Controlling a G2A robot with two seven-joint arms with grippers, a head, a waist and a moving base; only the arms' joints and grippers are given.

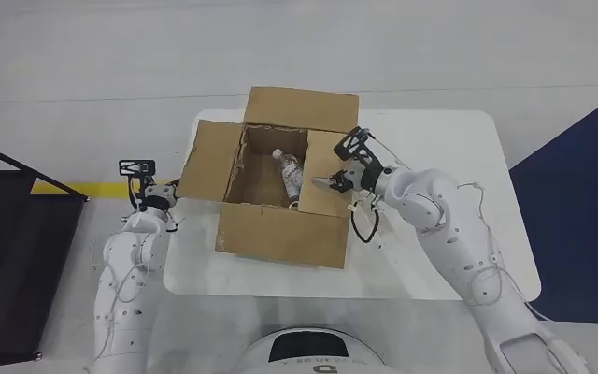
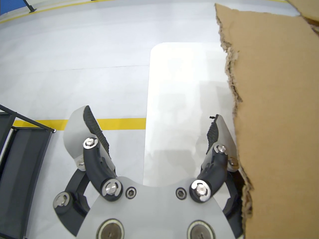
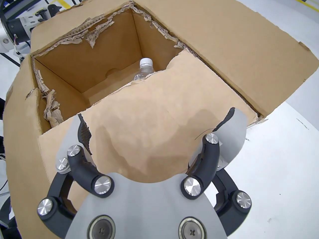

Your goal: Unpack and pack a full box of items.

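An open cardboard box (image 1: 280, 234) with torn flaps stands on the white table (image 1: 448, 168). Inside it lies a clear water bottle (image 1: 288, 173) with a white cap; its cap and neck (image 3: 145, 66) show past the flap's torn edge. My right gripper (image 1: 325, 180) is open and hovers just over the box's right flap (image 3: 154, 115), its fingers (image 3: 83, 131) spread wide above the cardboard. My left gripper (image 2: 153, 125) is open and holds nothing; it hangs at the table's left edge beside the box's left flap (image 2: 274, 105).
A black rack (image 1: 28, 243) stands on the floor left of the table, close to my left arm. A dark blue barrier (image 1: 565, 215) lies beyond the table's right side. Bare tabletop (image 1: 439, 243) stretches right of the box.
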